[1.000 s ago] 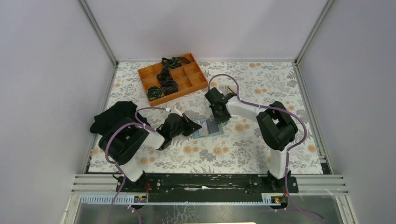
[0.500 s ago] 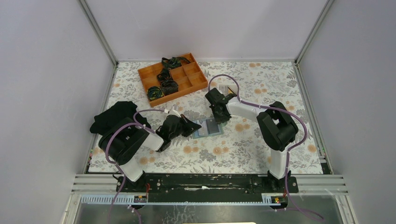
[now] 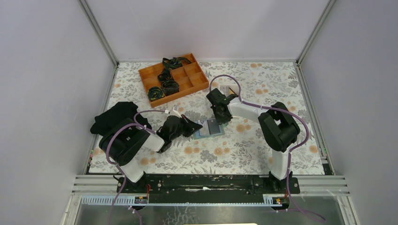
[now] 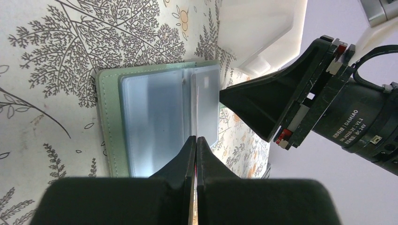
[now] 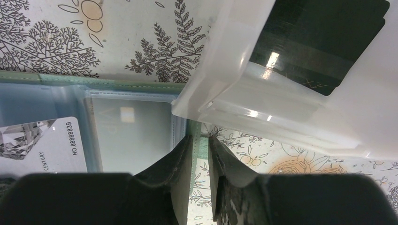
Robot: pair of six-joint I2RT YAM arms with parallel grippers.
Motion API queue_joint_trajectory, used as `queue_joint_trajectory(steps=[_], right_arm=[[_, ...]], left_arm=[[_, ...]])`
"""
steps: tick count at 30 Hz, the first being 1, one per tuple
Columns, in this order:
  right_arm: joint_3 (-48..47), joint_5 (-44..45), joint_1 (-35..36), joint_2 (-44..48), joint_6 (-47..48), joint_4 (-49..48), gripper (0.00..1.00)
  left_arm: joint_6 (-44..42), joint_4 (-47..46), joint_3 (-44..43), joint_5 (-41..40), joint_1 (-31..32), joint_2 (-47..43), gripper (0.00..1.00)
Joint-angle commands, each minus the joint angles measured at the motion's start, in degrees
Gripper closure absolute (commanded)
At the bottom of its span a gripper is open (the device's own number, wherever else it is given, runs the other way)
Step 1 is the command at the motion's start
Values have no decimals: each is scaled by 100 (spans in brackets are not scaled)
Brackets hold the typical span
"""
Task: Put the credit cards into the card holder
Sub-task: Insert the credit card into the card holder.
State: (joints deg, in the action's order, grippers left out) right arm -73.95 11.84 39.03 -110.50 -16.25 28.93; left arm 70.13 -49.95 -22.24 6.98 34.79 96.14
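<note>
The card holder (image 3: 206, 132) lies open on the floral table, sage green with clear sleeves (image 4: 155, 122). A grey credit card (image 4: 206, 108) sits in the sleeve nearest my right gripper. My left gripper (image 4: 196, 138) is shut on a silver credit card (image 5: 42, 145) with a diamond print. That card shows only as a thin edge in the left wrist view and reaches over the holder's middle. My right gripper (image 5: 201, 137) is shut on the holder's green edge (image 5: 202, 147) on the right side. A black credit card (image 5: 324, 37) lies in the white tray.
The white tray (image 3: 228, 89) stands just behind the holder and overhangs it in the right wrist view (image 5: 263, 108). An orange compartment box (image 3: 195, 77) with dark coiled items sits at the back left. A black cloth (image 3: 115, 117) lies at the left edge.
</note>
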Motion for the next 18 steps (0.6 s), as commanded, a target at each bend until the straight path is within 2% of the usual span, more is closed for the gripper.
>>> queue_joint_trajectory(steps=[1, 18], right_arm=[[116, -186, -9, 90, 43, -4, 74], [73, -199, -9, 64, 55, 5, 74]], left_arm=[[27, -445, -36, -119, 20, 81, 100], [1, -485, -182, -111, 19, 265, 100]])
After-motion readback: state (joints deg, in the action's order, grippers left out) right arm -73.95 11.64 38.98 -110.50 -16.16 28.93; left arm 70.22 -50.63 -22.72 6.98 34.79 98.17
